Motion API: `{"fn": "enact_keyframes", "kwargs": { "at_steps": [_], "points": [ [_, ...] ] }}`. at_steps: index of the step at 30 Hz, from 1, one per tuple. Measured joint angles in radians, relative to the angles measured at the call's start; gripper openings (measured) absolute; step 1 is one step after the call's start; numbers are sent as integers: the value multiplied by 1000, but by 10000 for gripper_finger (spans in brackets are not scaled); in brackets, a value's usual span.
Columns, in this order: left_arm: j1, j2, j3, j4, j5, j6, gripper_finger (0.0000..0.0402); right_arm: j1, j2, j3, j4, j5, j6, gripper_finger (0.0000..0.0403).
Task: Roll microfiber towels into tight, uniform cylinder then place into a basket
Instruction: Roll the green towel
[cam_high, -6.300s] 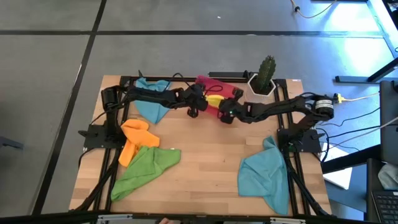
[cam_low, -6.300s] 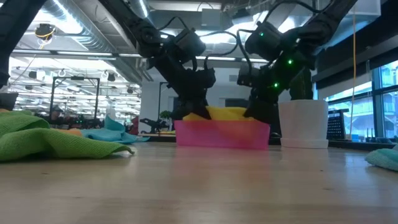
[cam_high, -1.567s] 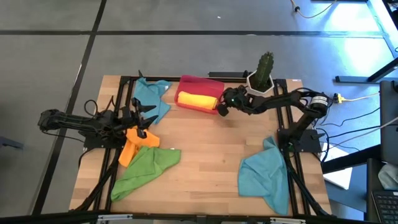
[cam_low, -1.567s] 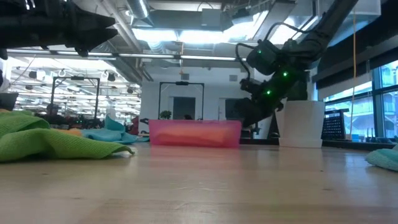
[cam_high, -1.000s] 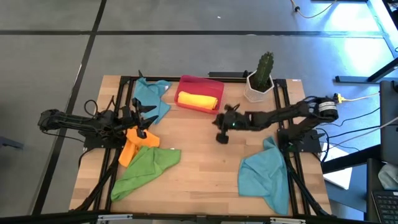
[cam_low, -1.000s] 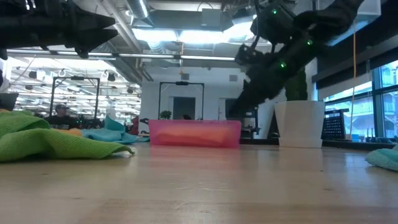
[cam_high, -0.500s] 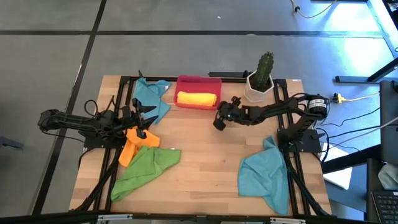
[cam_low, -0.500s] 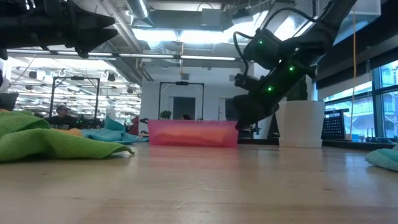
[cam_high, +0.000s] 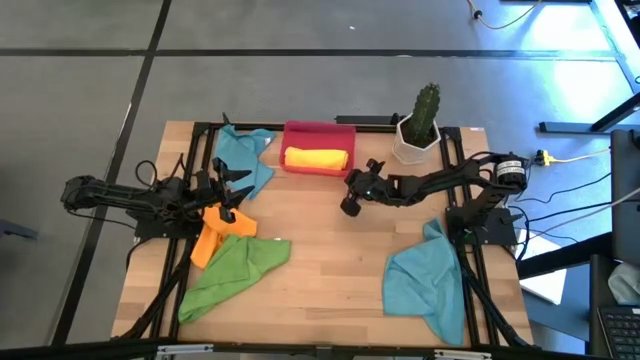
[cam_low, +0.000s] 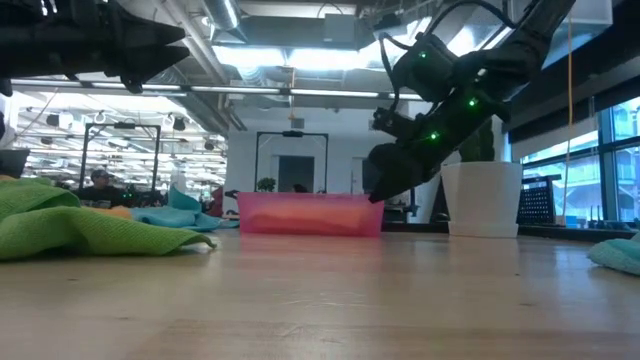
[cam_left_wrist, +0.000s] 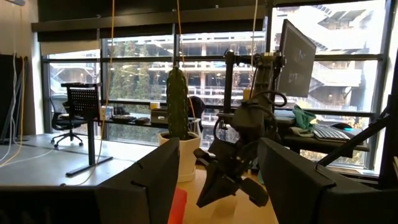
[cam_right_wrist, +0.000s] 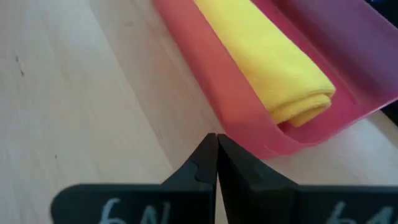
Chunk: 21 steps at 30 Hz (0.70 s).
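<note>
The rolled yellow towel (cam_high: 316, 157) lies in the red basket (cam_high: 318, 134) at the upper middle of the high view, its long axis running left to right along the basket's length. Half a second ago the right gripper (cam_high: 349, 205) sat slightly higher in the frame; its fingers are pressed shut and empty, just right of and below the basket. The left gripper (cam_high: 229, 187) hangs open at the left edge, swung away from the basket, above the orange towel (cam_high: 212, 226). Around lie a green towel (cam_high: 233, 270), two blue towels (cam_high: 243, 160) and (cam_high: 428, 283), and a cactus pot (cam_high: 418, 137).
</note>
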Motion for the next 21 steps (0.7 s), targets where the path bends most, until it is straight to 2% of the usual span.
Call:
{"fn": "enact_keyframes", "kwargs": {
  "at_steps": [14, 16, 21],
  "points": [
    [0, 0, 0, 0, 0, 0, 206, 12, 0, 0, 17, -4, -34, 13],
    [0, 0, 0, 0, 0, 0, 206, 11, 0, 0, 43, -65, -60, 13],
    [0, 0, 0, 0, 0, 0, 206, 33, 0, 0, 197, -370, -115, 13]
  ]
}}
